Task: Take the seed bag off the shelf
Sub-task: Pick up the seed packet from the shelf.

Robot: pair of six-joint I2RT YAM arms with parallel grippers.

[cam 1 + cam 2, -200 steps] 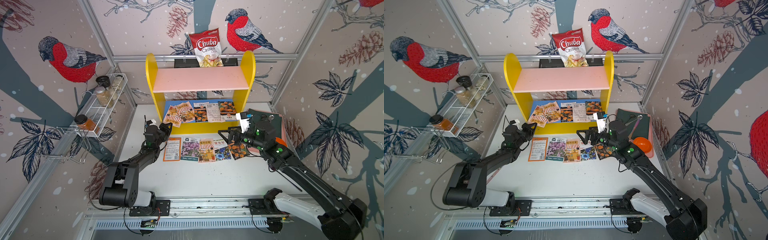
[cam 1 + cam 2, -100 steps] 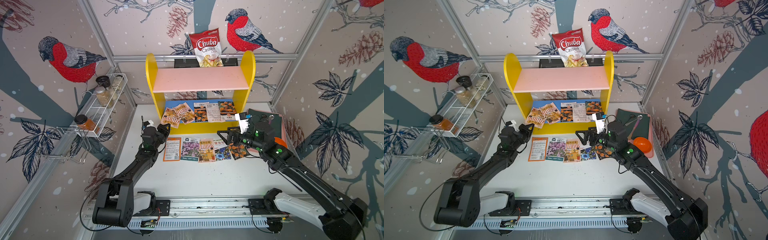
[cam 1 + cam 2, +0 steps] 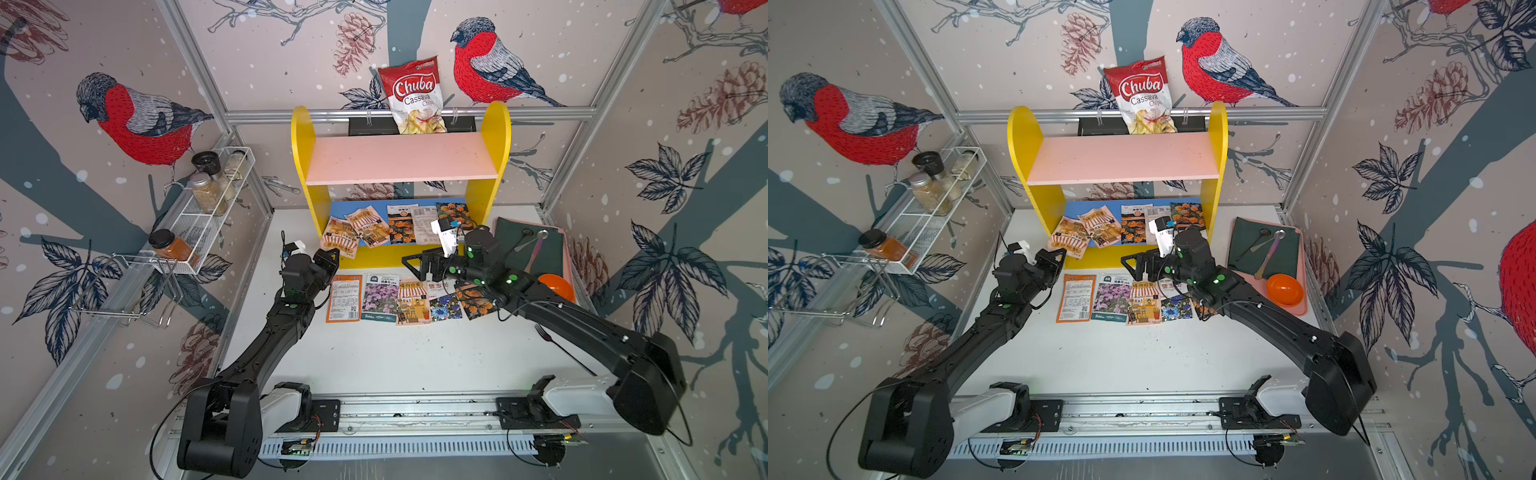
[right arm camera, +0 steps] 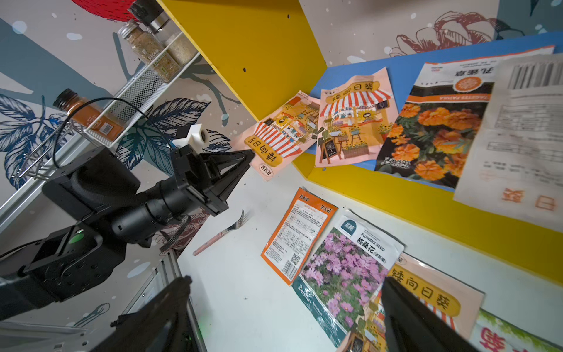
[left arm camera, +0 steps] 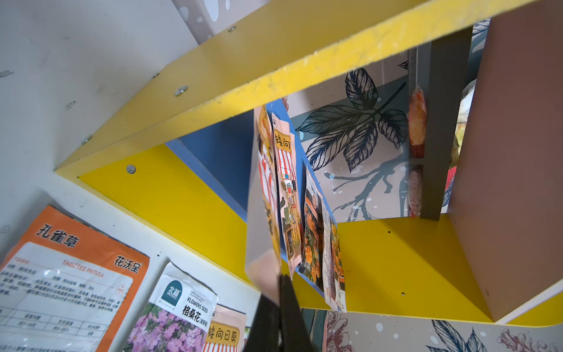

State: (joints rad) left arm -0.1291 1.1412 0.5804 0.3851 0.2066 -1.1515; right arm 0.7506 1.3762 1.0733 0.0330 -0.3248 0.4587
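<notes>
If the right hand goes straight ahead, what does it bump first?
Likely the left hand, which pinches a seed bag at the edge of the shelf. Depth is unclear, so it might miss.

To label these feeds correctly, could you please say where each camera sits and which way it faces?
Top views: high in front, looking down at the shelf; left arm and right arm show whole.
Left wrist: on the left gripper, facing the shelf's lower tier; its shut jaws pinch the seed bag.
Right wrist: on the right gripper, facing the left gripper; its own open jaws show.
Shared: every view shows that bag and shelf.
</notes>
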